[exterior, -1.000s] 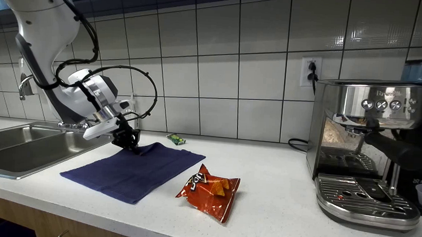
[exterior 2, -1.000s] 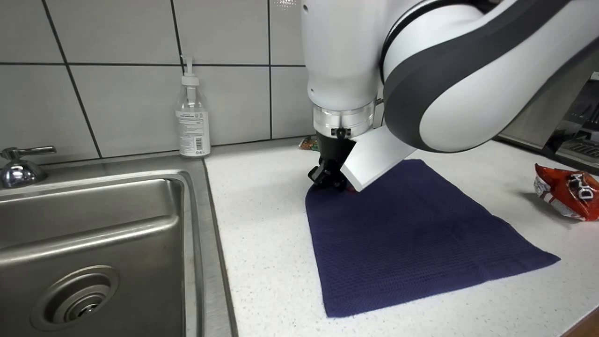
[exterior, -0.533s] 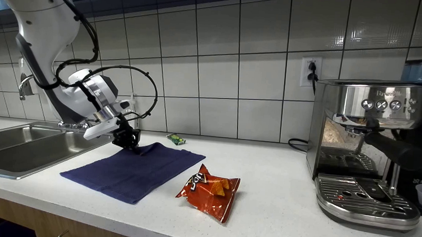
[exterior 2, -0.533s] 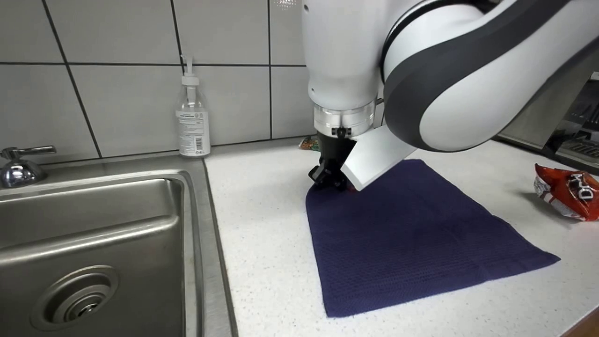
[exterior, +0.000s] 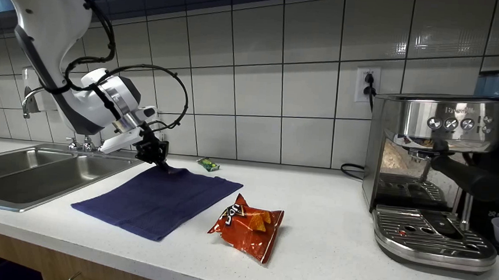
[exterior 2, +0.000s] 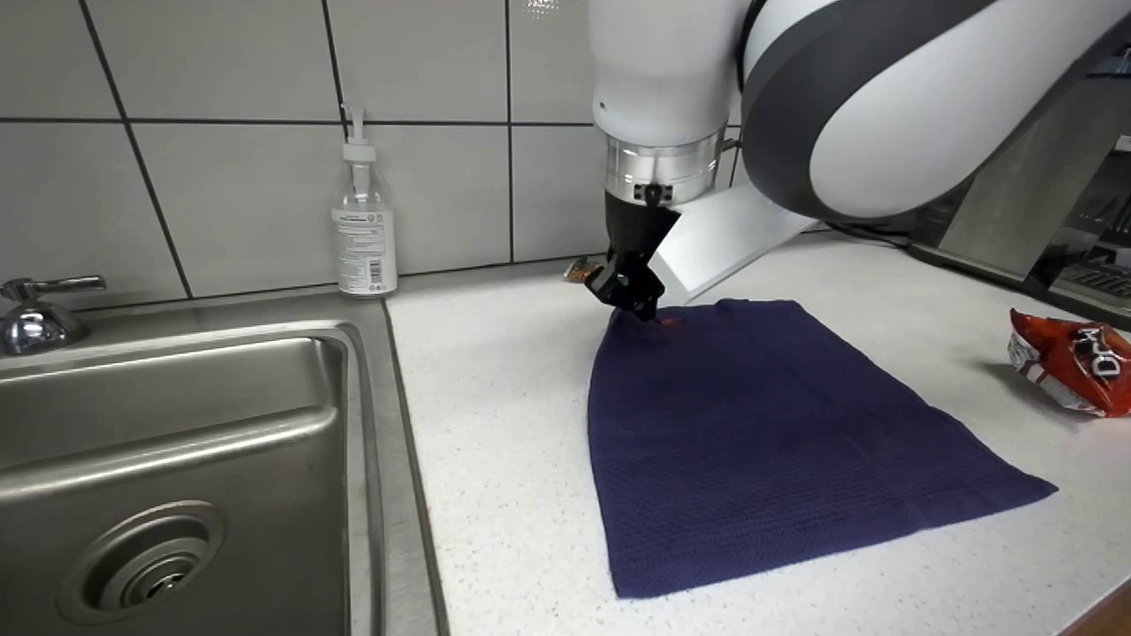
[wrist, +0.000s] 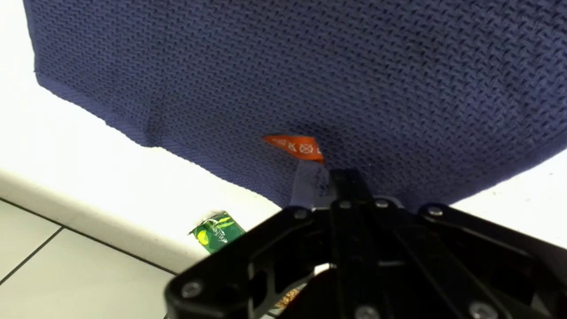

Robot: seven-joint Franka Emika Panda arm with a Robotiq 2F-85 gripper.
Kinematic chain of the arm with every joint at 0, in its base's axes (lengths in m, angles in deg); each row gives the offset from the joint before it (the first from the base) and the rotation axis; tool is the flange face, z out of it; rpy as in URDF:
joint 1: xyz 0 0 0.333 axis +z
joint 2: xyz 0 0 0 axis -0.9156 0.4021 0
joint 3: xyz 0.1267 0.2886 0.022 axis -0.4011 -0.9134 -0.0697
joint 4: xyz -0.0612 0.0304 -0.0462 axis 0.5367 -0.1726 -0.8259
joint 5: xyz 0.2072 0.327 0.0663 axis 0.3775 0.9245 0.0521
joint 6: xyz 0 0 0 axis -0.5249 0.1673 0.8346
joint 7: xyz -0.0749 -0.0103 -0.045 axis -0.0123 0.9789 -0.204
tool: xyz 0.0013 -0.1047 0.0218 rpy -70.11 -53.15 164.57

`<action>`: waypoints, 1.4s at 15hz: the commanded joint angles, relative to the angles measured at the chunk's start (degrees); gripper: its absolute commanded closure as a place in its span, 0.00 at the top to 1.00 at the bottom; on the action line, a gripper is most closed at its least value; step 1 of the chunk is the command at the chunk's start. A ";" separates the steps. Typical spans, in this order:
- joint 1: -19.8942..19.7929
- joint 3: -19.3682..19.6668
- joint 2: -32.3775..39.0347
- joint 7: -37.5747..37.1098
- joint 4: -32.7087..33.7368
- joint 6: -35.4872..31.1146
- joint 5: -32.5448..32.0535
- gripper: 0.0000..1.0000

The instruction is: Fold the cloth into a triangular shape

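The dark navy-blue cloth (exterior: 159, 201) lies on the counter as a rough four-sided sheet in both exterior views (exterior 2: 778, 442). In the wrist view the waffle-weave cloth (wrist: 283, 79) fills the upper part, with a small orange-red tag (wrist: 297, 147) by the fingertips. My gripper (exterior 2: 643, 311) is at the cloth's far corner nearest the sink. It also shows in an exterior view (exterior: 164, 167). In the wrist view its fingers (wrist: 350, 179) are closed together with cloth drawn up at the tips. The pinched corner itself is hidden behind the fingers. The other corners rest on the counter.
A steel sink (exterior 2: 367, 442) borders the cloth's side of the counter (exterior: 313, 230). The orange-red snack packet (exterior: 250, 226) lies by the cloth. A small green packet (exterior: 208, 164) lies near the tiled wall. A soap bottle (exterior 2: 364, 221) and an espresso machine (exterior: 433, 177) also stand here.
My gripper has moved up and slightly towards the back wall. The held corner of the cloth has come with it, and the cloth's sink-side edge now curves in towards that corner.
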 commanded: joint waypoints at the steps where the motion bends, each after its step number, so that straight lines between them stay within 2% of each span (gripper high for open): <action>1: -0.50 -0.27 -3.03 -0.48 -2.67 -0.81 -0.43 0.00; 8: -0.15 -0.28 -7.93 -2.32 -7.36 0.84 -1.04 0.00; 15: -0.84 -1.31 -16.02 -5.41 -15.45 2.06 -2.38 0.00; 21: -2.22 -3.38 -22.66 -9.19 -21.36 5.89 -6.42 0.00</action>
